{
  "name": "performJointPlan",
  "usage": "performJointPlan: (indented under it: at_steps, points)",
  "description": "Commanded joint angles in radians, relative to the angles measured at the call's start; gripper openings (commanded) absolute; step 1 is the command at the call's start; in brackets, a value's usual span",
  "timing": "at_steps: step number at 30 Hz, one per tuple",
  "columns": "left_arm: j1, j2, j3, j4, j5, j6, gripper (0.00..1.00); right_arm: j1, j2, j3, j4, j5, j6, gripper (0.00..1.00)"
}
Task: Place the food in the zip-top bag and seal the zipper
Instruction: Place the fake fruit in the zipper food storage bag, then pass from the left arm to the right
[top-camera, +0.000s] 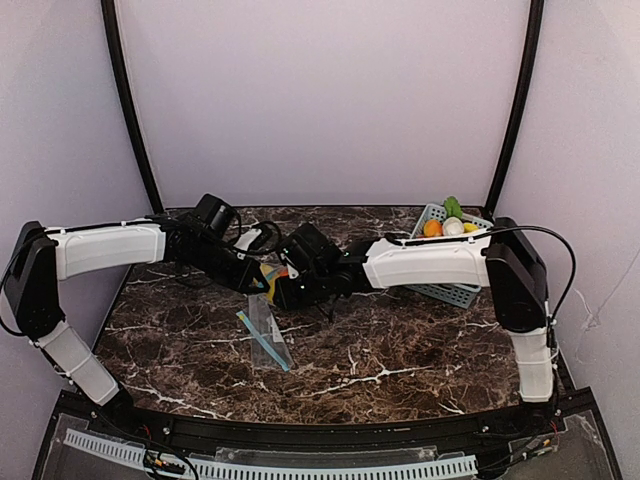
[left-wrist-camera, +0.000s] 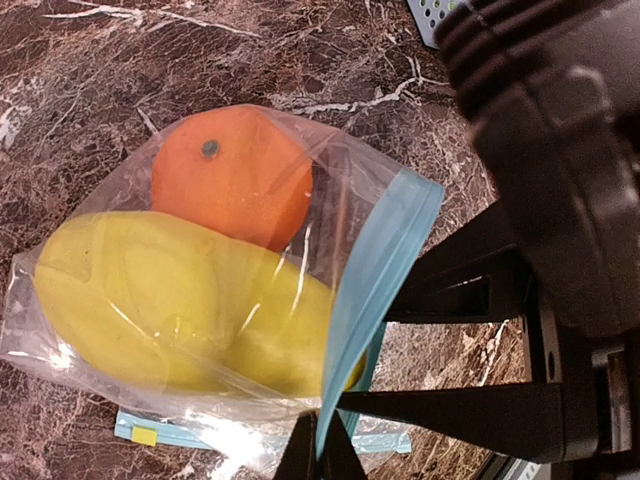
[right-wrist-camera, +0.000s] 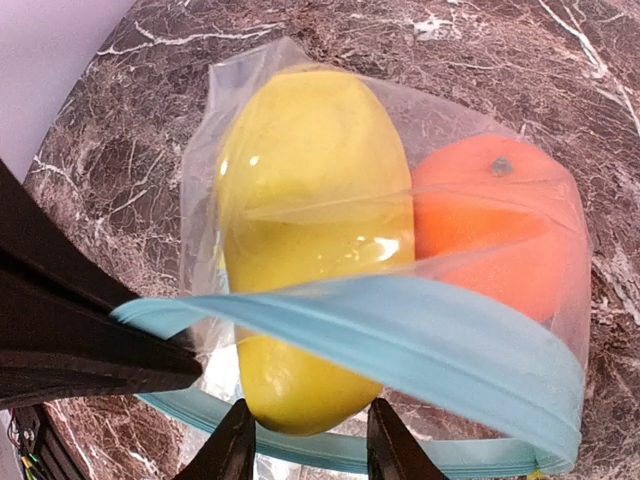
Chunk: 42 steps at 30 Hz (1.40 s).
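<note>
Filling step: yellow oblong (right-wrist-camera: 305, 200) and orange-red ball (right-wrist-camera: 500, 230) lie in the zip-top bag (left-wrist-camera: 345, 190), mid-frame. The left gripper (left-wrist-camera: 320, 445) is pinched tight on its zipper strip (left-wrist-camera: 375, 260); the right gripper (right-wrist-camera: 308, 420) straddles the yellow's end, jaws apart, grip unclear. Next, probably, fetch the white oblong (top-camera: 453, 227) from the basket (top-camera: 450, 293), upper right.

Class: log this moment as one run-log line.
left gripper: jaws shut on zipper strip | right gripper: jaws flank yellow oblong, grip unclear | orange ball: bagged | bag: unsealed

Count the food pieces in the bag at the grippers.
2: a yellow piece and an orange, side by side in the bag; the yellow one's end sits at the mouth. Others may hide behind them.
</note>
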Motion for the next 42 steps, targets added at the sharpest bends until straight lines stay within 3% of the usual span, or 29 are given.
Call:
performJointPlan:
  at_steps: [1, 9, 15, 19, 23, 29, 42]
  points:
    - [-0.003, -0.016, 0.010, -0.012, 0.056, -0.004, 0.01, -0.017, 0.017, 0.009, 0.038, 0.048, 0.003, 0.37]
    - [0.001, -0.028, 0.009, -0.021, -0.023, -0.004, 0.01, -0.022, -0.081, -0.040, 0.038, 0.021, -0.013, 0.50]
    - [0.026, -0.030, 0.009, -0.023, -0.037, -0.006, 0.01, -0.023, -0.220, -0.139, 0.043, -0.103, -0.016, 0.64]
    - [0.029, -0.022, 0.010, -0.024, -0.029, -0.009, 0.01, -0.027, -0.288, -0.214, 0.029, -0.069, -0.018, 0.72]
    - [0.030, -0.024, 0.008, -0.022, -0.030, -0.008, 0.01, -0.058, -0.296, -0.239, -0.013, 0.005, 0.002, 0.71]
    - [0.030, -0.023, 0.008, -0.022, -0.032, -0.005, 0.01, -0.088, -0.245, -0.185, -0.026, 0.039, -0.024, 0.61]
    - [0.030, -0.019, 0.011, -0.024, -0.034, -0.002, 0.01, -0.116, -0.074, -0.037, -0.038, -0.009, -0.080, 0.51]
